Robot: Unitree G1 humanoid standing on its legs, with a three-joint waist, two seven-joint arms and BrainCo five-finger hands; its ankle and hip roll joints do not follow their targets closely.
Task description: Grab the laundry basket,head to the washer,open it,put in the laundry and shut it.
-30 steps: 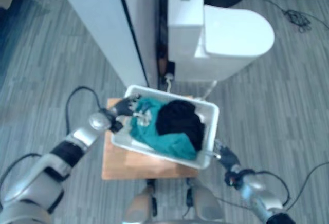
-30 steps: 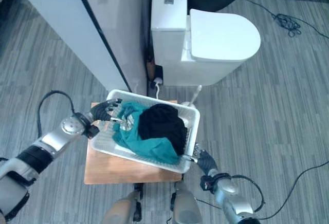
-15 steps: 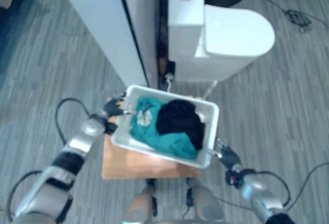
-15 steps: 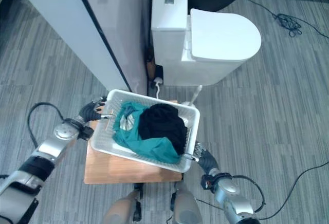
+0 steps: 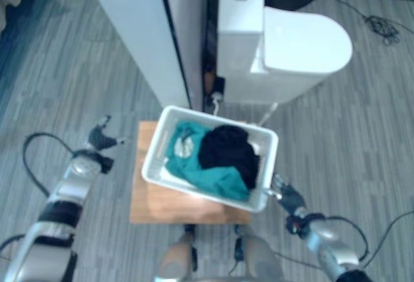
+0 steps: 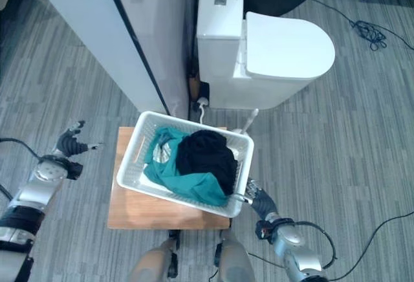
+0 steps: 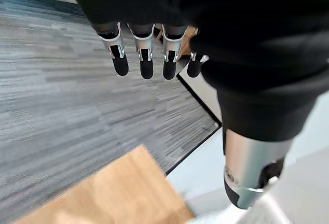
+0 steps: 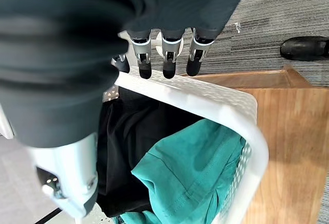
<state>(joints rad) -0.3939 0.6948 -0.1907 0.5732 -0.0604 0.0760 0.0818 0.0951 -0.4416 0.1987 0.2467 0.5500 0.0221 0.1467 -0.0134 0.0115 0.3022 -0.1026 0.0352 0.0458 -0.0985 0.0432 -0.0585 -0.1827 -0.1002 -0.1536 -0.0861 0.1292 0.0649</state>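
Now the left hand [image 5: 100, 138] hangs open, empty, while the right hand's [image 6: 261, 201] straight fingers touch the laundry basket [image 6: 132, 163].

Both eye views look steeply down from the robot's head, well above the scene. They share the white basket [image 5: 210, 162] on the wooden tabletop [image 6: 136, 207] near centre, the white appliance [image 6: 265, 52] toward 12 o'clock, and the grey floor [image 5: 58, 81] around them; the right eye sits slightly aside, so everything lies a little further left in it. The left wrist view looks along the left hand [image 7: 149, 39] from very close, facing the floor and a tabletop corner [image 7: 128, 190]. The right wrist view looks along the right hand [image 8: 164, 49], very near the basket rim [image 8: 205, 98], down into the clothes [image 8: 190, 167].
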